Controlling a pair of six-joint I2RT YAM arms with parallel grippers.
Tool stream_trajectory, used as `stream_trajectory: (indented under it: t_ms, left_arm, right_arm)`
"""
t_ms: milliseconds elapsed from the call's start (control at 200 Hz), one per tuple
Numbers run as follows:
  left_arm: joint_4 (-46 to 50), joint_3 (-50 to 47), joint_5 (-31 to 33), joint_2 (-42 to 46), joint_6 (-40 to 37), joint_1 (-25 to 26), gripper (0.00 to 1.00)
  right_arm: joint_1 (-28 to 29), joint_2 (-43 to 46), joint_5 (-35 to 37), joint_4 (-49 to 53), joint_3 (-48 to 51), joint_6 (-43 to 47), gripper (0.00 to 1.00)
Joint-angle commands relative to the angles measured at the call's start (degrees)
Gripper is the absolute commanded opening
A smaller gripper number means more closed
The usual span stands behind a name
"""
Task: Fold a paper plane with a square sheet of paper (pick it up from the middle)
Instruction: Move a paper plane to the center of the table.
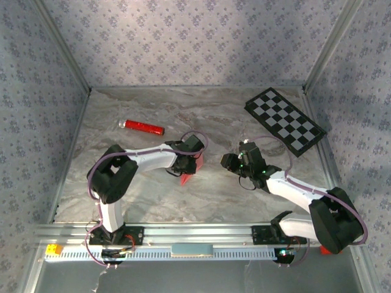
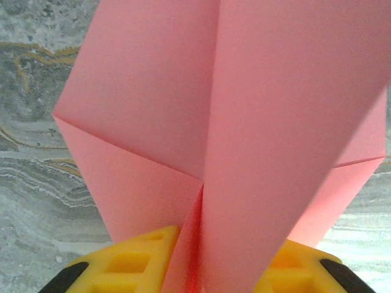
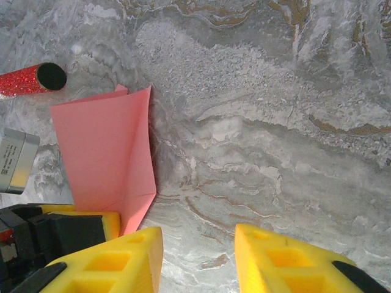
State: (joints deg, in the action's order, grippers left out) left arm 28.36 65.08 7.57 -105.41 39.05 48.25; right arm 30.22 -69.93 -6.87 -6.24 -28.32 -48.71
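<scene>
Paper (image 2: 244,122), already creased, stands pinched in my left gripper (image 1: 186,166) above the middle of the table (image 1: 232,201). My right gripper (image 3: 198,256) hangs beside it, jaws apart, empty. I fear such a narrow pinch lets it twist or slip once the other side tugs.

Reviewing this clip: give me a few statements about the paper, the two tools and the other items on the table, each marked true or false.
1. The left tool is shut on the pink paper. True.
2. The right tool grips the paper as well. False: its jaws stand apart above the bare table, holding nothing.
3. The red cylinder lies on the table, apart from both arms. True.
4. The paper is a flat, uncreased square. False: it is creased, with folded flaps.
5. The checkerboard lies in the far left corner. False: it lies toward the far right corner.
</scene>
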Motion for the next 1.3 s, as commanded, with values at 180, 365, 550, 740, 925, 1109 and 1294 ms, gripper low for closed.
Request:
stream_trajectory:
  t_ms: [180,365,550,740,925,1109,1294]
  left_arm:
    - [-0.3,-2.0,5.2,-3.3,6.9,0.8,0.33]
    - [1.3,0.2,6.6,-5.5,10.9,0.8,0.41]
    - [4.4,4.1,8.8,-8.2,13.0,0.8,0.44]
    - [7.5,7.7,9.5,-9.6,14.1,0.8,0.45]
    - [8.2,8.6,8.6,-6.8,14.7,0.9,0.45]
    - [9.1,9.1,8.9,-2.4,15.4,0.9,0.48]
    - [7.7,7.6,10.3,0.1,15.1,0.9,0.52]
  right_arm:
    - [-1.6,0.6,-1.3,0.0,0.5,-0.2,0.37]
    - [-3.3,1.6,-2.7,-0.2,1.3,0.3,0.37]
    - [-5.2,3.1,-4.0,-0.3,2.0,0.9,0.37]
    - [-6.4,4.7,-4.5,0.1,2.7,1.6,0.37]
    - [-6.8,6.5,-4.3,1.5,2.5,2.5,0.37]
    - [-6.8,9.0,-3.0,3.3,2.4,3.5,0.37]
    - [-7.0,9.8,-2.8,1.5,3.9,3.7,0.37]
